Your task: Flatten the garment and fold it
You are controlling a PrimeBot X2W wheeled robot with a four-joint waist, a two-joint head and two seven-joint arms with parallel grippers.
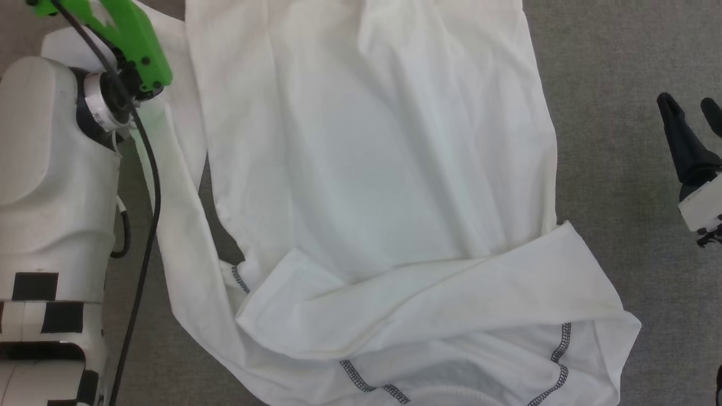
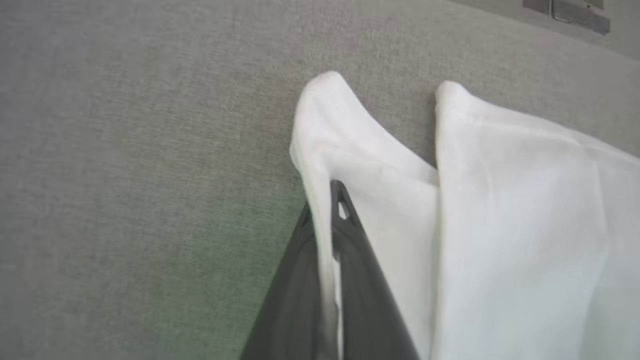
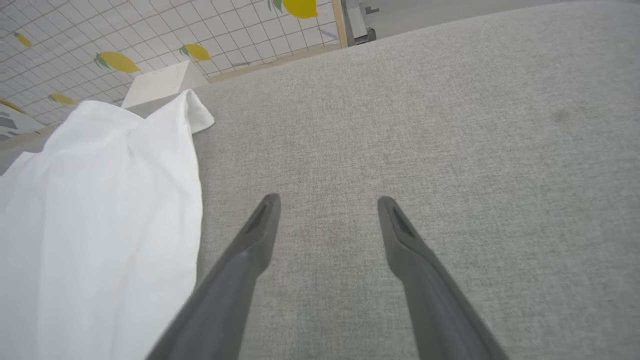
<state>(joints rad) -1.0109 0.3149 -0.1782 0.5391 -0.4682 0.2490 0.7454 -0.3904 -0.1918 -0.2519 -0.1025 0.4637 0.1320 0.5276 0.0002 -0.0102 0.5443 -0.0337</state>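
Left gripper (image 2: 324, 200): in the left wrist view its two dark fingers are found pressed together, with a thin fold of the garment (image 2: 500, 225) pinched between them. The pinched part is narrow and ends in a rounded tip just beyond the fingertips. A wider part of the garment is seen beside it. Only the wider part is laid on the grey surface (image 2: 125, 175).

In the right wrist view, the right gripper (image 3: 329, 201) is recorded with its fingers spread wide and nothing between them. It is held above bare grey surface, beside the garment's edge and not touching it. A white box (image 3: 160, 82) is noted behind the garment's far corner, and a tiled wall with lemon prints (image 3: 115, 60) beyond that.

In the head view, the garment is spread across the grey surface. One sleeve (image 1: 428, 299) is folded across its body near the end where dark zigzag stitching (image 1: 361, 378) is visible. The left forearm (image 1: 51, 169) and its green mount (image 1: 121, 39) are observed at the garment's other sleeve (image 1: 175, 225). The right gripper is seen clear of the garment's opposite edge, fingers parted.
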